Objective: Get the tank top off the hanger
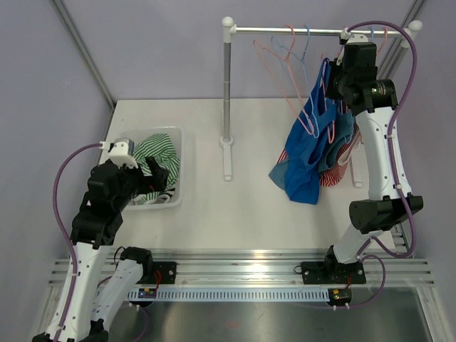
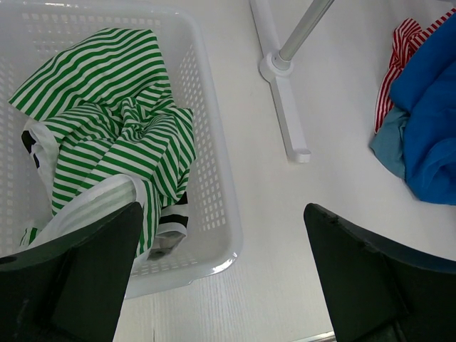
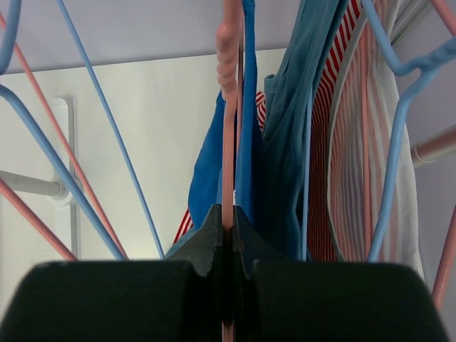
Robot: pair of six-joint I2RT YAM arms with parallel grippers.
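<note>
Basket (image 1: 179,171) left, garment (image 1: 158,149) inside; rack (image 1: 227,85) right, tank top (image 1: 306,153) hanging from rail (image 1: 285,30).

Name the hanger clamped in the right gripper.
The pink hanger against the blue tank top: its wire runs between the shut right gripper; the blue hangers and other pink ones hang free.

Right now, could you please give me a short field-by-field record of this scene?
left gripper: open, above the white plastic mesh basket
basket contents: green-and-white striped garment
right gripper: shut on a pink wire hanger
blue tank top: not yet removed, hanging from the metal clothes rail, lower end bunched on the white table
beside it: red-and-white striped garment, also hanging
</note>
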